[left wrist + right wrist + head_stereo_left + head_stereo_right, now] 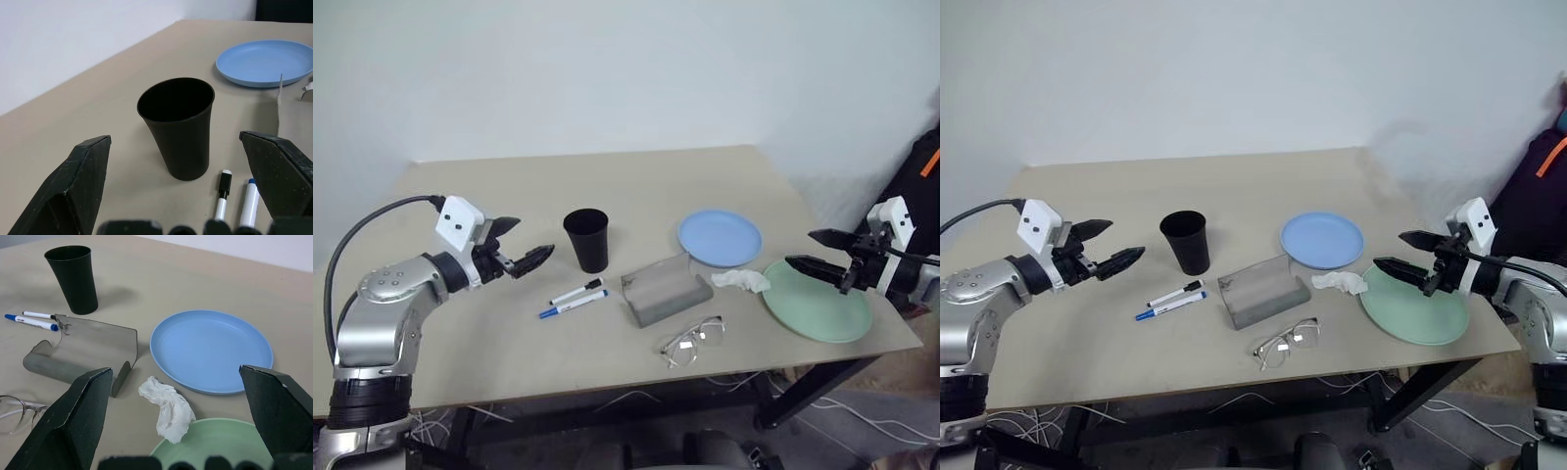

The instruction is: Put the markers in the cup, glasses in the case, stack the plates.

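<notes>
Nearest the table's front edge, the wire-framed glasses (692,339) are seen lying unfolded on the beige table (509,333), just in front of the grey case (666,291). The case is seen open, its paler lid raised on the far side. To its left, the two markers (574,299) are laid side by side, almost touching: the blue-capped one nearer, the black-capped one just behind it, the black cap pointed towards the case, the blue cap away from it. A crumpled white tissue (742,280) is found between the case and the mint green plate (818,301), touching that plate's rim. The green plate is set near the table's right front corner.

The left gripper (524,245) is held above the table at the left, empty, its jaws spread wide and pointed at the black cup (587,240). The right gripper (815,251) is held over the near-right edge of the green plate, empty as well, jaws spread wide, aimed towards the tissue and the light blue plate (720,238).

Farther back, the cup is seen upright, just behind the markers and apart from them. The blue plate lies behind the tissue, beside the green plate but not on it.
</notes>
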